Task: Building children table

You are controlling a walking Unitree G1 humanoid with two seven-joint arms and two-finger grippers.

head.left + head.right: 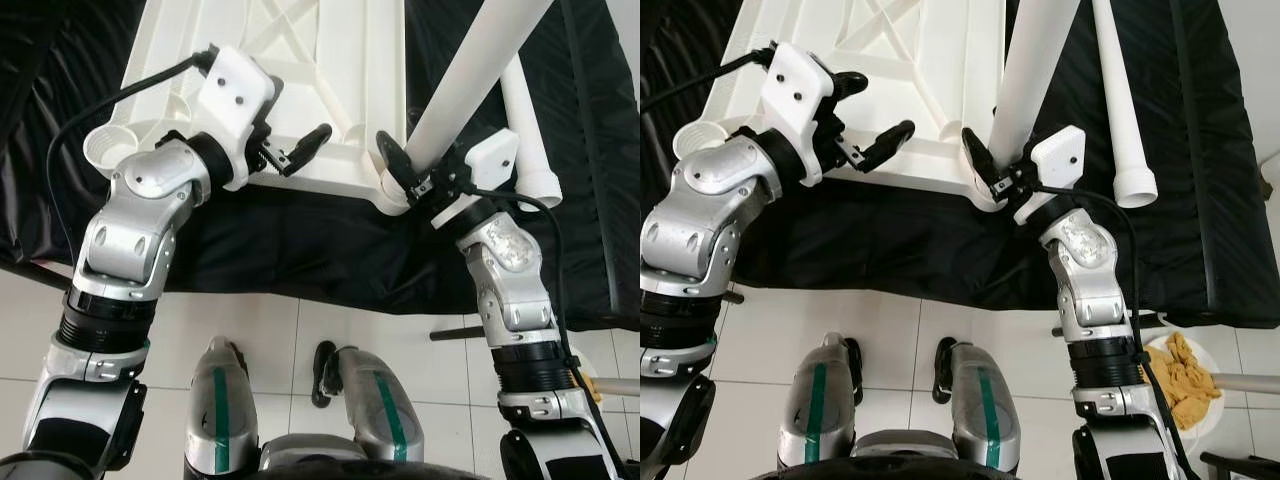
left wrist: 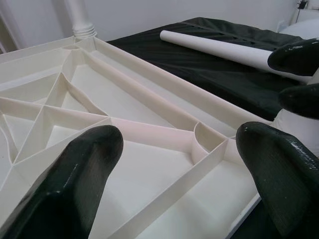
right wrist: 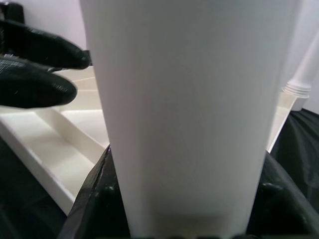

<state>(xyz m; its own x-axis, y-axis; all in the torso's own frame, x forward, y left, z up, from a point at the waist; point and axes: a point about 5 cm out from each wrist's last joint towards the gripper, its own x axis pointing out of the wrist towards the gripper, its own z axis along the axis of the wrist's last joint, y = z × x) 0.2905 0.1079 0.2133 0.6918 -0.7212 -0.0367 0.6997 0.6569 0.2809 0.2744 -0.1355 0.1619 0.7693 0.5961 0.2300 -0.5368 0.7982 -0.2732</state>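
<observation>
White plastic, ribbed on its underside: the table top [image 1: 330,90] lies upside down on a black sheet [image 1: 300,250] spread over the bed, and I place everything else from it. My right gripper [image 1: 400,165] sits at its near right corner, fingers clamped around the lower end of a white table leg [image 1: 470,80] that stands tilted with its foot at the corner socket; in my right wrist view the leg's tube [image 3: 194,109] runs between my fingers. My left gripper [image 1: 875,115] hovers over the top's near edge, left of that leg, jaws spread wide with nothing between them; the ribs show between my fingertips [image 2: 75,184] in the left wrist view. A second leg [image 1: 1120,100] lies loose on the sheet to the right of the table top. Another leg [image 2: 79,20] stands upright at the top's far corner. Below the sheet's near edge is white tiled floor [image 1: 890,330], and a white basin with a crumpled yellow cloth [image 1: 1185,385] rests on it to the right.
</observation>
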